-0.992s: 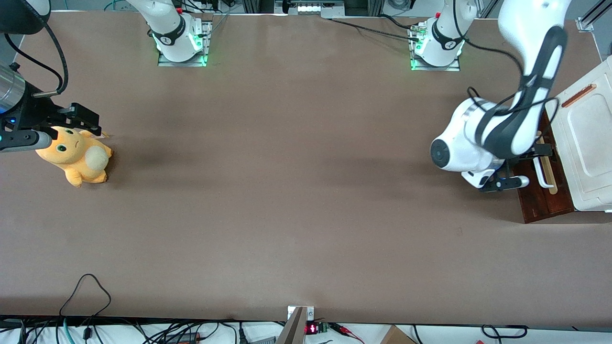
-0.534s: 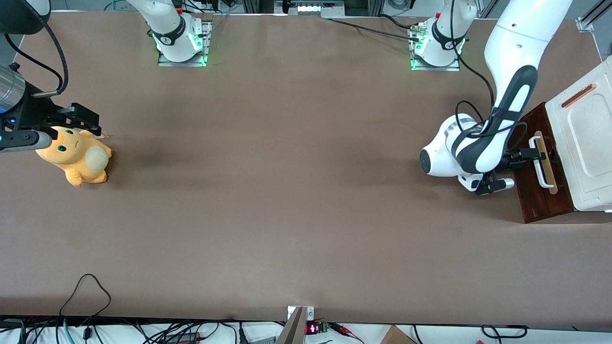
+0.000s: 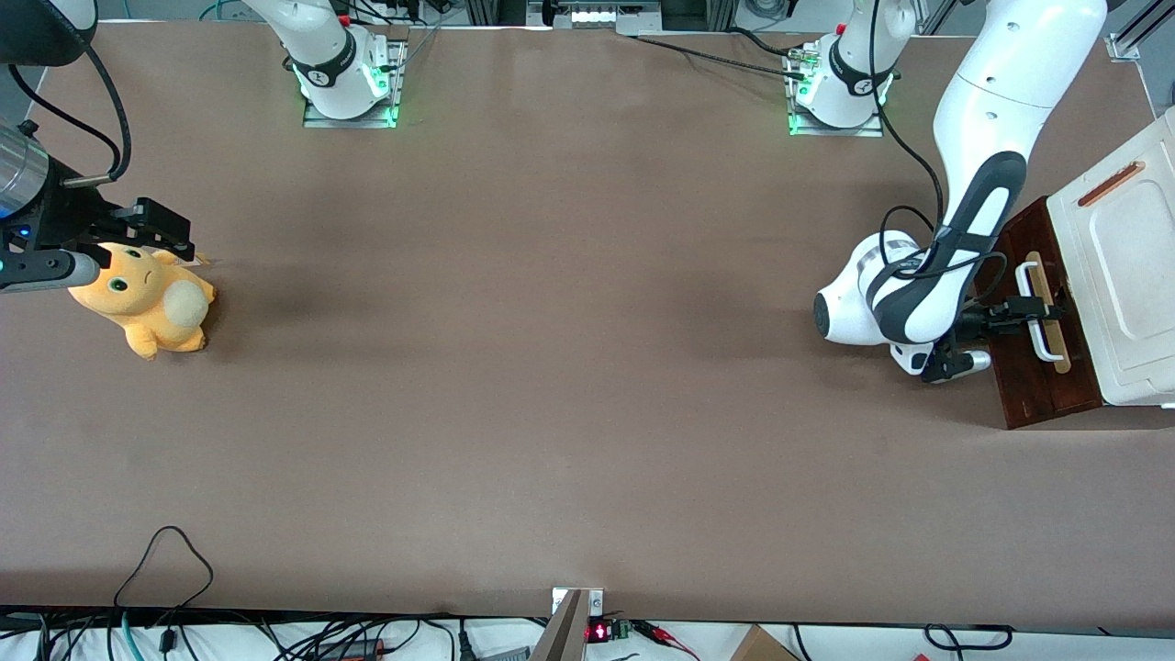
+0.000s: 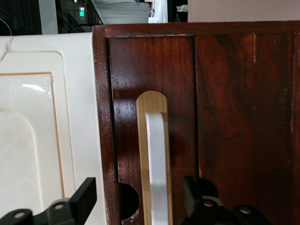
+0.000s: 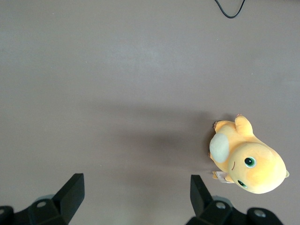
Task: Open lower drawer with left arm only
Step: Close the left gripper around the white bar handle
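The lower drawer [image 3: 1037, 386] has a dark reddish-brown front [image 4: 234, 117] and sits under the cream-white cabinet top [image 3: 1124, 275] at the working arm's end of the table. Its white bar handle [image 3: 1044, 317] [image 4: 157, 164] lies on a pale wood strip [image 4: 151, 101]. The left arm [image 3: 973, 184] reaches down in front of the drawer. Its black gripper [image 3: 1033, 310] [image 4: 139, 187] is open at the handle. One finger [image 4: 84, 194] stands over the cream panel [image 4: 42, 117] and the other finger [image 4: 192, 190] over the dark wood, with the bar between them and untouched.
An orange plush toy [image 3: 147, 298] [image 5: 248, 161] lies toward the parked arm's end of the table. Two arm bases [image 3: 349, 83] [image 3: 840, 87] stand far from the front camera. Cables [image 3: 165, 569] run along the table edge nearest that camera.
The left arm shifted a little by the drawer and its gripper came down. The gripper slid along the handle toward the front camera. The drawer has not moved.
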Motion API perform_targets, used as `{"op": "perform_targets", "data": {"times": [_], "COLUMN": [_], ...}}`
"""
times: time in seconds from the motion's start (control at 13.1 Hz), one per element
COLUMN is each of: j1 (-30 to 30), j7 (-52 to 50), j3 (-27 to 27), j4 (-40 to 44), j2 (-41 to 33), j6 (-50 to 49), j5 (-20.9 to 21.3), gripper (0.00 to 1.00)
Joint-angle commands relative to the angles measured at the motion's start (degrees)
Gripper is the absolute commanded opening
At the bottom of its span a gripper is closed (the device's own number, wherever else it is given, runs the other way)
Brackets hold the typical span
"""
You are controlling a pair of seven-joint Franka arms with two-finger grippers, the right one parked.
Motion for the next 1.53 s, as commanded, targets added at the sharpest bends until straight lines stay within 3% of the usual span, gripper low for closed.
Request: {"op": "perform_targets", "data": {"times": [0.0,0.08,0.23,0.38,1.45], "j1": [0.8,0.9,0.9,1.1,1.8], "j7": [-1.2,-1.3,-1.4,-1.3,-1.4], "j3": [-0.5,-0.5,-0.5,-0.5,-0.5], "j4": [0.3,0.3,0.2,0.2,-0.4], "j2": [1.2,1.6,1.6,1.7,1.7], "j6": [-0.7,-0.7,-0.7,-0.7,-0.5], "j5": [1.9,1.9,1.9,1.9,1.9], "gripper": [0.76,0.68,0.64,0.44,0.35]}}
